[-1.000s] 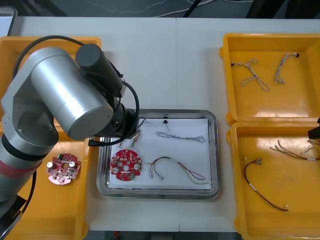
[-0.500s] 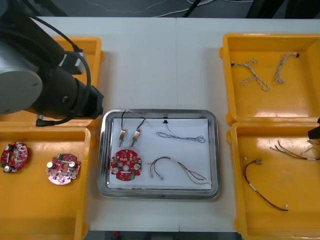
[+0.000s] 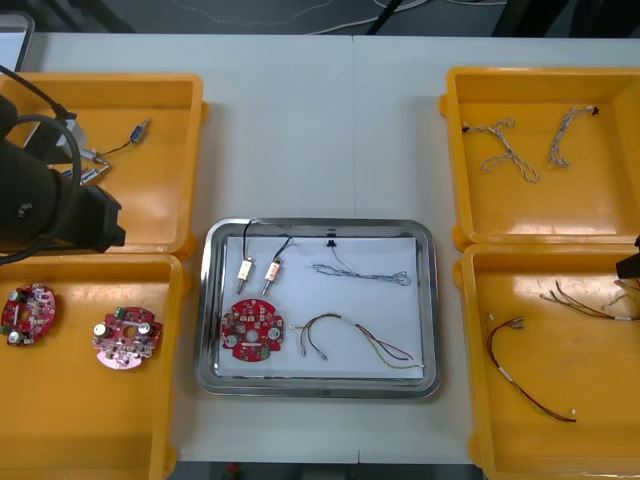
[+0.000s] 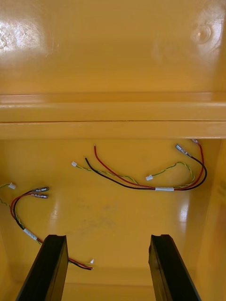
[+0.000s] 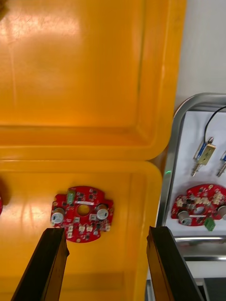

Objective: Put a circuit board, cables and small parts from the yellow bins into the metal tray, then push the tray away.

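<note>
Left gripper: your left gripper (image 5: 106,264) hangs above the near-left bin (image 3: 80,430), close to the wall it shares with the far-left bin (image 3: 165,110). Its fingers are spread wide with nothing between them.
Nearest circuit board: this round red board (image 5: 83,214) lies flat on the bin floor just past your left fingertips, in line with the gap between them and untouched.
Second circuit board: it (image 3: 28,310) lies farther to that gripper's left in the same bin.
Metal tray: the tray (image 3: 428,300) is white inside and sits to your left gripper's right, beyond the bin wall and apart from both grippers.
Tray contents: you have a tray circuit board (image 3: 251,329), two small metal parts (image 3: 243,271) on black cables, a twisted blue and white cable (image 3: 362,273) and a red and yellow cable (image 3: 360,345).
Right gripper: your right gripper (image 4: 108,268) is low inside the near-right bin (image 4: 113,108), with its fingers wide apart and empty.
Bin cables: one cable bundle (image 4: 141,181) lies beyond your right fingertips. Another cable (image 4: 21,211) runs close beside one finger, and you cannot tell whether it touches.
</note>
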Controlling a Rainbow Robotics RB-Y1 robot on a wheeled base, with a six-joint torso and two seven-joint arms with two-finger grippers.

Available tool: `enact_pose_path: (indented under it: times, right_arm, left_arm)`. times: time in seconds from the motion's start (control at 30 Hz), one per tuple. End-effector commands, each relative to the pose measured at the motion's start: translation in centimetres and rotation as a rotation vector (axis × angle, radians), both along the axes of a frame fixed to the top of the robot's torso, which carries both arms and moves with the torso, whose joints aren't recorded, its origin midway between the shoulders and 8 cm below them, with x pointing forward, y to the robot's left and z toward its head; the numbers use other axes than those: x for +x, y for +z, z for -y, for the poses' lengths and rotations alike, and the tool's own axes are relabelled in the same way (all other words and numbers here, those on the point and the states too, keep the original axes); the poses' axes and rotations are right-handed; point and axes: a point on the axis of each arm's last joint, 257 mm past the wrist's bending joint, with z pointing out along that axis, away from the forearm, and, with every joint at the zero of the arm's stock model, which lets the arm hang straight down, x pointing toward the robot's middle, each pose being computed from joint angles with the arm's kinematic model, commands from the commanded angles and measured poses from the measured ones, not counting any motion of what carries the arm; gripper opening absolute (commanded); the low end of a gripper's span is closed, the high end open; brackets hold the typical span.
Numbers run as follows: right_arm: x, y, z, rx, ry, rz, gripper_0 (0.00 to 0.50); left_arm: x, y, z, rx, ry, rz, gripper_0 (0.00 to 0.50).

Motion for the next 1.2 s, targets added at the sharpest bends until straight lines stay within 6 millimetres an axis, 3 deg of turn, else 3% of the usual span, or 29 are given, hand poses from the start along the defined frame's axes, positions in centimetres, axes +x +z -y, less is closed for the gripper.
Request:
enact_pose_path:
  times: [0.03,0.27,0.43,0.7,0.97,1.2]
  right_arm:
    - [-0.3,1.4,1.2,-0.020,-0.037,0.025,0.500]
    - [-0.3,1.5,0.9,-0.018,-0.024,0.025,0.500]
    - [-0.2,2.7,-1.0,-0.042,0.068,0.028,0.500]
    - [-1.0,1.8,-5.7,-0.107,0.242,0.017,0.500]
    - [-2.2,0.7,-11.8,-0.160,0.465,0.001,0.500]
    - [-3.4,-0.4,-15.5,-0.179,0.608,-0.030,0.500]
  left_arm:
    - [-1.3,1.1,-3.4,0.104,-0.062,0.009,0.500]
    - [-1.7,1.7,-6.0,0.167,-0.091,0.017,0.500]
    - [-2.3,1.4,-7.4,0.185,-0.099,0.006,0.500]
    - [-2.4,1.7,-7.4,0.178,-0.106,0.009,0.500]
    - [-2.4,1.9,-7.6,0.182,-0.110,0.014,0.500]
    - [-2.3,1.9,-7.8,0.188,-0.108,0.016,0.500]
